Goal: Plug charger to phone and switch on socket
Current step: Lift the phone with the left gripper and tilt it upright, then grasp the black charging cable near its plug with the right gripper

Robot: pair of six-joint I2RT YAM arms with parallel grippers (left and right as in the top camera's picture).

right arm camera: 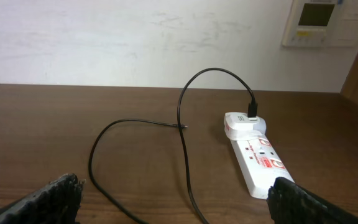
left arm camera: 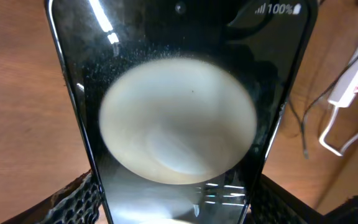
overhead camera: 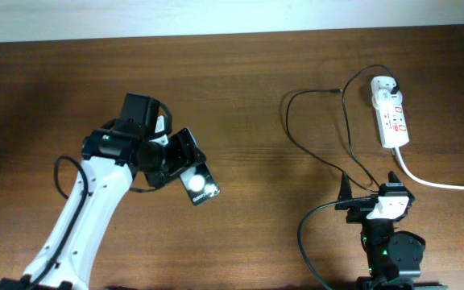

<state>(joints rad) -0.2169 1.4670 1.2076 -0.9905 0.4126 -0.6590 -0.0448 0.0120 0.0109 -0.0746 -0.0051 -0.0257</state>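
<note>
My left gripper is shut on the phone, a black slab held above the table at left centre. In the left wrist view the phone fills the frame, its lit screen showing a pale round shape, between the fingers. The white socket lies at the far right with the charger's black plug in its far end. The charger cable loops over the table and its connector tip lies free. My right gripper is open and empty, with the cable on the table between its fingers.
The socket's thick white cord runs off to the right edge. The socket lies just ahead and right of my right gripper, and also shows at the right of the left wrist view. A white wall stands behind the table's far edge.
</note>
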